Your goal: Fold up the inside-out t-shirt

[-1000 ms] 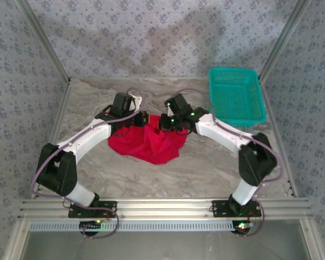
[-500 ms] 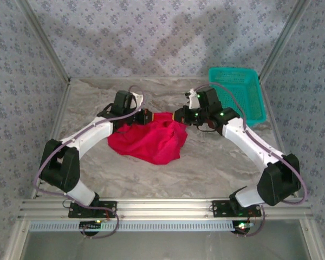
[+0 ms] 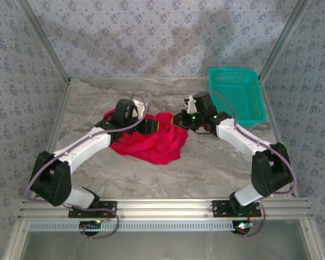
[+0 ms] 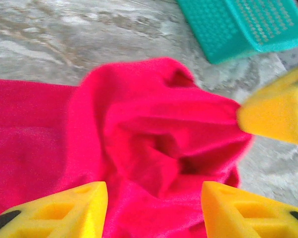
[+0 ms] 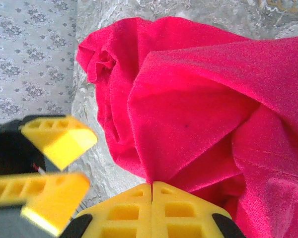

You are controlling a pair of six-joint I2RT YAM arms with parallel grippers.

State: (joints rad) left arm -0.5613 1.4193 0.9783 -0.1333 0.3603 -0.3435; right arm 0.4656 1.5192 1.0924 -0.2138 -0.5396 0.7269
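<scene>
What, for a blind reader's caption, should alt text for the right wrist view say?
The right tool, shut, pinches a fold of the red t-shirt, which lies crumpled on the marbled table. At left, the left tool hangs open beside the cloth.

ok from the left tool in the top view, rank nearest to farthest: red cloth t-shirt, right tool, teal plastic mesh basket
1. red cloth t-shirt, beneath it
2. right tool, just rightward
3. teal plastic mesh basket, back right
</scene>
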